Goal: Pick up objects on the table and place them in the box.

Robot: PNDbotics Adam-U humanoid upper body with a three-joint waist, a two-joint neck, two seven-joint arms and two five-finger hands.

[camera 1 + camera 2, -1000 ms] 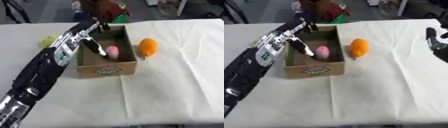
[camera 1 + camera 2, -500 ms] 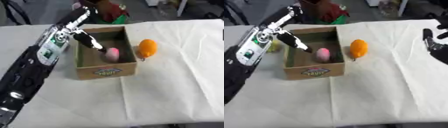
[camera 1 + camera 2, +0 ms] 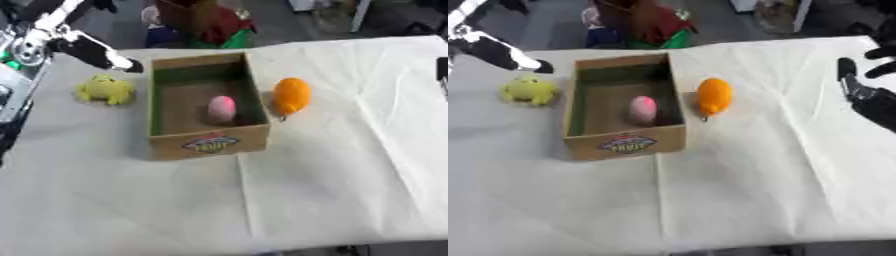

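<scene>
Left hand (image 3: 92, 50) hangs above the table's left side, its straight black-and-white fingers released and holding nothing, their tips just beside the box's (image 3: 208, 143) far left corner and above the yellow toy (image 3: 106, 89). Right hand (image 3: 866, 90) shows at the right edge, fingers up and relaxed, empty. White cloth (image 3: 332, 180), creased, covers the table; beyond its far edge stands dark clutter (reds and greens, too blurred to name). Cardboard and open-topped, the box carries a printed label on its near wall, and a smooth pink egg-shaped thing (image 3: 221, 107) lies inside it. Rounded and glossy, the orange object (image 3: 291, 95) rests on the cloth just beside the box's right wall.
</scene>
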